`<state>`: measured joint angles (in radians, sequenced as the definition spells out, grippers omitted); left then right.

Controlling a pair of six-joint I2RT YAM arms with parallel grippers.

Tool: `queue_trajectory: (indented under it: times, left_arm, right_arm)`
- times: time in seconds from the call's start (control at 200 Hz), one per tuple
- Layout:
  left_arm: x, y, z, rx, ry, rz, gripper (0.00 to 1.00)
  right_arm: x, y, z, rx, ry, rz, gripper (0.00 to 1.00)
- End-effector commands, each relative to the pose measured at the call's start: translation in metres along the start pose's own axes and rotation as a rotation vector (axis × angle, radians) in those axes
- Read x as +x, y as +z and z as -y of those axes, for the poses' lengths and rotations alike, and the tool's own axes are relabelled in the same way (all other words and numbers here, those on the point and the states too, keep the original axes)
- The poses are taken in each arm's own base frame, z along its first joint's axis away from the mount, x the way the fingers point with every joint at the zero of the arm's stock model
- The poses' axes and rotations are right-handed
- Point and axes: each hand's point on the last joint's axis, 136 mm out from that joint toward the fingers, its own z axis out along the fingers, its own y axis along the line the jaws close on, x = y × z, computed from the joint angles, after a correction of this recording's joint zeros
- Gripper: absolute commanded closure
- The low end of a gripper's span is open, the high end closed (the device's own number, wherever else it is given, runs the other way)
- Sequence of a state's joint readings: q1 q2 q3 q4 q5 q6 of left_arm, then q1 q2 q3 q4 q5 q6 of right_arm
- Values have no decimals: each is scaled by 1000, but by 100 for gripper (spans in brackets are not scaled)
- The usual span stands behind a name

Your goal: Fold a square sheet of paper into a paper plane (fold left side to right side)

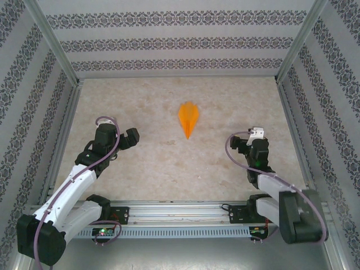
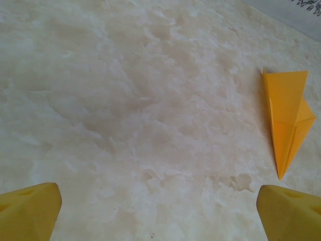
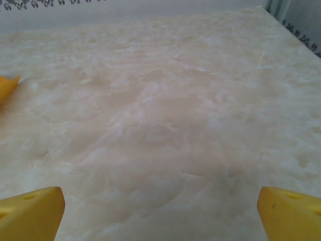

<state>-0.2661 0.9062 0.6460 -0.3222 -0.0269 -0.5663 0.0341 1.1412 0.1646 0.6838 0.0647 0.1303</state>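
Lying flat on the pale marbled table (image 1: 163, 174), the square sheet of paper (image 1: 188, 118) is folded into a narrow orange dart. Its sharp tip points toward the arms' bases and its broader end toward the far wall (image 1: 169, 39) (papered in bands of dark ornament). It rests near the middle of the table, between the two arms and farther out than either gripper, touching neither.

The left gripper (image 1: 130, 137) sits well to the left of the paper and nearer the bases. In the left wrist view (image 2: 160, 211) its yellow fingertips (image 2: 30, 208) stand at the bottom corners, spread wide, with bare table between them and nothing held. The paper (image 2: 288, 120) appears off to the right in that view, its layered flaps and a lengthwise crease plain to see.

The right gripper (image 1: 239, 143) sits to the right of the paper, also well apart from it. Its wrist view (image 3: 160, 211) shows the same wide spread, empty, over bare table. A small orange corner of the paper (image 3: 7, 85) pokes in at the left edge there.
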Motion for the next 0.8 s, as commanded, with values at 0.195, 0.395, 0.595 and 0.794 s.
queue_trajectory:
  times: [0.195, 0.395, 0.595, 0.794]
  left_arm:
    - [-13, -4, 3, 16, 12, 33, 0]
    - [-14, -2, 2, 14, 13, 32, 0]
    - [-13, -1, 1, 17, 14, 34, 0]
    - [-15, 4, -8, -25, 61, 47, 0]
  right_arm:
    - [-49, 8, -15, -100, -59, 179, 2]
    - [-47, 21, -20, -124, -104, 182, 2]
    - [-35, 37, -21, -143, -111, 159, 2]
    - [-34, 56, -3, -53, -48, 101, 2]
